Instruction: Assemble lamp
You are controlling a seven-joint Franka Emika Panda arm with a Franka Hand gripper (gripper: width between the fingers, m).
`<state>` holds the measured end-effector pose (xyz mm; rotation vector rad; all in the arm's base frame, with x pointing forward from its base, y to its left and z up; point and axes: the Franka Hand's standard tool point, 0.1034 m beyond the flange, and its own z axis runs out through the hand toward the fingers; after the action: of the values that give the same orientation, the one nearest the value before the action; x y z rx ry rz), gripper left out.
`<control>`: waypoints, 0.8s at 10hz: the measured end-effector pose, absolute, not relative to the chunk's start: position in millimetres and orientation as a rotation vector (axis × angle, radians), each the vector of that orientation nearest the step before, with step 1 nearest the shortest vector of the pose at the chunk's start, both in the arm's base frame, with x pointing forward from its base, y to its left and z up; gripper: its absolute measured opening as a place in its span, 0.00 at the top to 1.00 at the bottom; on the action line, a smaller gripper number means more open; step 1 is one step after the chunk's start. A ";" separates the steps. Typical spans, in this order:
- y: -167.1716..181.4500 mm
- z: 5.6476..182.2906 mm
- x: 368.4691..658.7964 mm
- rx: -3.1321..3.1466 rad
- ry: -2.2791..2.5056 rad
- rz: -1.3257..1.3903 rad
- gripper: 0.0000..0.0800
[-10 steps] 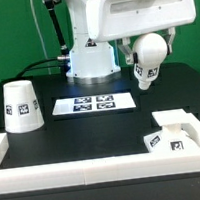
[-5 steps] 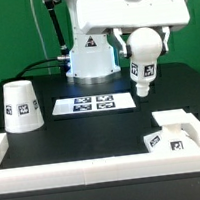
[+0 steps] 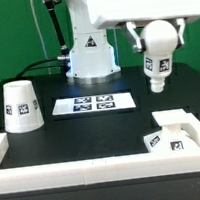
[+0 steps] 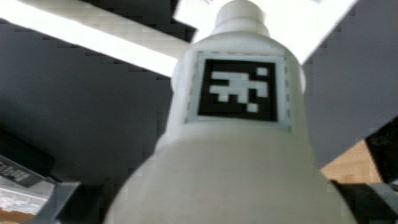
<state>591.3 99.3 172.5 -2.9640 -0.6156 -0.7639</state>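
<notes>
My gripper (image 3: 157, 33) is shut on the white round bulb (image 3: 158, 53) and holds it in the air, neck down, at the exterior view's right. The bulb fills the wrist view (image 4: 231, 130), its tag facing the camera. The tapered shade (image 3: 21, 105) stands on the table at the exterior view's left. The flat square base (image 3: 170, 134) lies at the front right, inside the corner of the white frame, below the bulb and nearer the camera.
The marker board (image 3: 95, 105) lies in the middle of the black table. A white frame (image 3: 86, 170) runs along the front and side edges. The robot's pedestal (image 3: 90, 59) stands behind the marker board.
My gripper has carried the bulb a short way and slightly higher, still neck down. The shade and base have not moved.
</notes>
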 end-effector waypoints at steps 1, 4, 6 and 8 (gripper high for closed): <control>102.2 167.9 598.8 -2.947 -0.676 -0.847 0.28; 97.2 157.0 602.3 -2.942 -0.703 -0.907 0.28; 100.9 153.1 601.3 -2.940 -0.711 -0.898 0.28; 102.6 150.1 605.0 -2.938 -0.712 -0.893 0.28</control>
<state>605.0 102.6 150.1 -2.9383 -0.7116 -0.8929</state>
